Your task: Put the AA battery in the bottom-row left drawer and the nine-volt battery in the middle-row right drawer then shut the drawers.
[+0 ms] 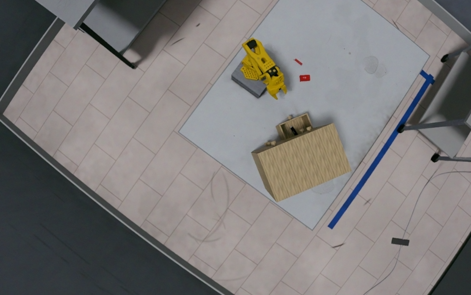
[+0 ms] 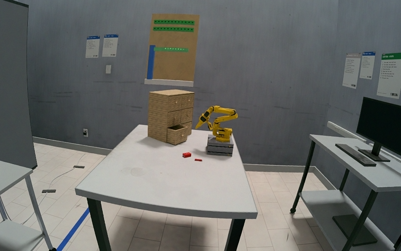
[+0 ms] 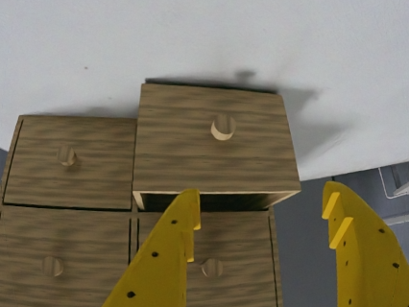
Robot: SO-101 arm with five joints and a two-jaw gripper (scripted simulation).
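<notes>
From above, a dark oblong, by my judgement the AA battery, lay in the bottom-left drawer. The red block, perhaps the nine-volt, sat on the table.

In the exterior view, my gripper hung beside the chest. An off-centre push could have skewed that drawer and jammed it.

In the wrist view, my fingers stood apart, empty; dipping low, they might have snagged its rim and dragged it out.

wood-grain chest, matt pale tabletop
</notes>
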